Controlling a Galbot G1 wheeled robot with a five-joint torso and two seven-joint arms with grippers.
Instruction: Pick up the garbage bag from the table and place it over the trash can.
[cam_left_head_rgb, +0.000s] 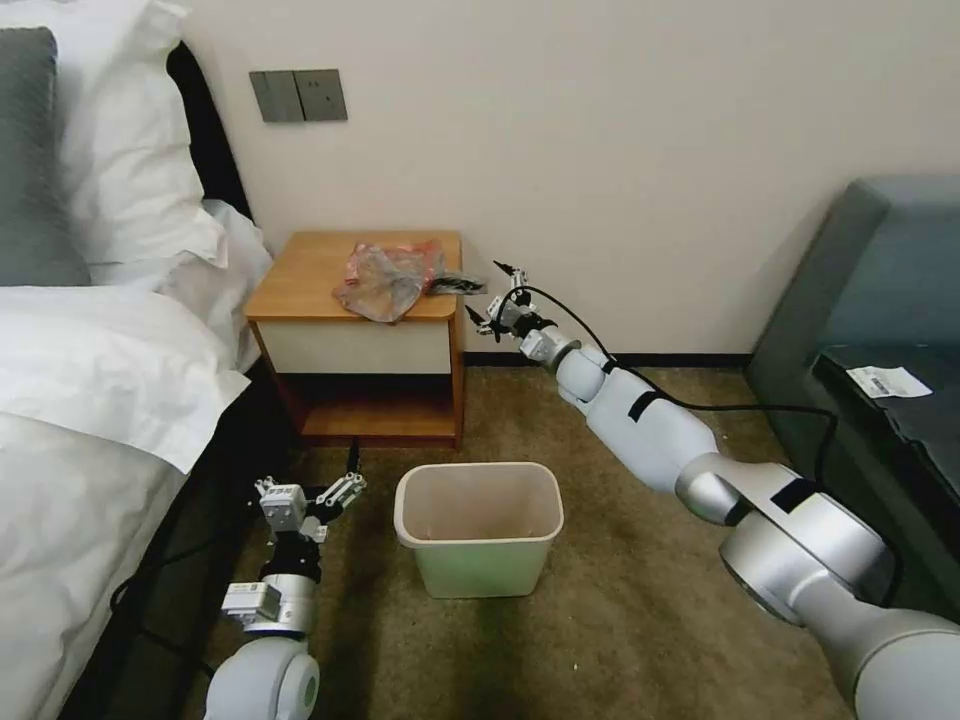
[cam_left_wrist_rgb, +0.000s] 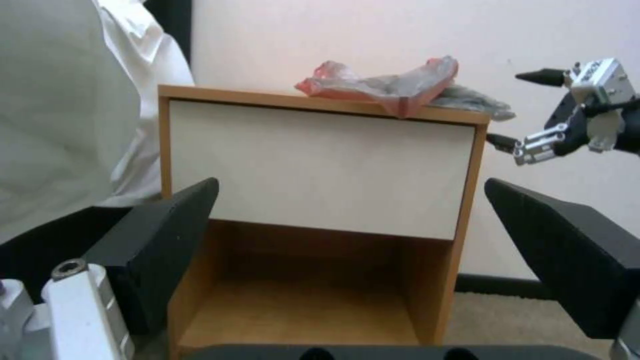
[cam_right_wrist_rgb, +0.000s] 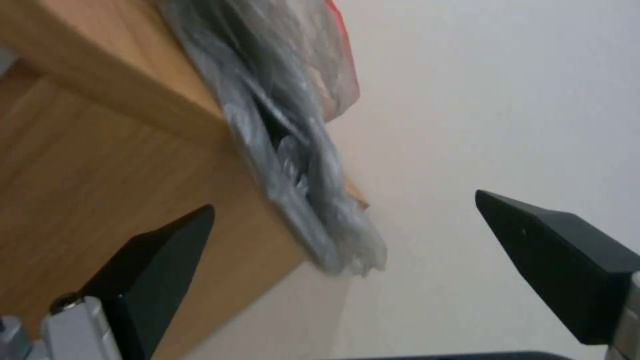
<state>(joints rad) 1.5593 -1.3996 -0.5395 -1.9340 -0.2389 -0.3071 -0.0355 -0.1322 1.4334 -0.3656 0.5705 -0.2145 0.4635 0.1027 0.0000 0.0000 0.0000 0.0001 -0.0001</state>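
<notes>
The garbage bag (cam_left_head_rgb: 390, 278) lies crumpled on the table (cam_left_head_rgb: 310, 270), grey film with a red-pink edge, its grey tail hanging over the table's right side. My right gripper (cam_left_head_rgb: 485, 290) is open just off that side, level with the tabletop. In the right wrist view the tail (cam_right_wrist_rgb: 293, 150) hangs past the table edge (cam_right_wrist_rgb: 100, 165) ahead of the spread fingers (cam_right_wrist_rgb: 160, 260), untouched. The cream trash can (cam_left_head_rgb: 480, 565) stands upright on the carpet in front of the table. My left gripper (cam_left_head_rgb: 310, 475) is open low beside the can, facing the table's drawer front (cam_left_wrist_rgb: 320, 165).
A white bed (cam_left_head_rgb: 100, 400) runs along the left, close to the left arm. A dark sofa (cam_left_head_rgb: 880, 330) with a paper label (cam_left_head_rgb: 888, 381) stands at the right. The wall is right behind the table. Open carpet (cam_left_head_rgb: 640, 620) lies around the can.
</notes>
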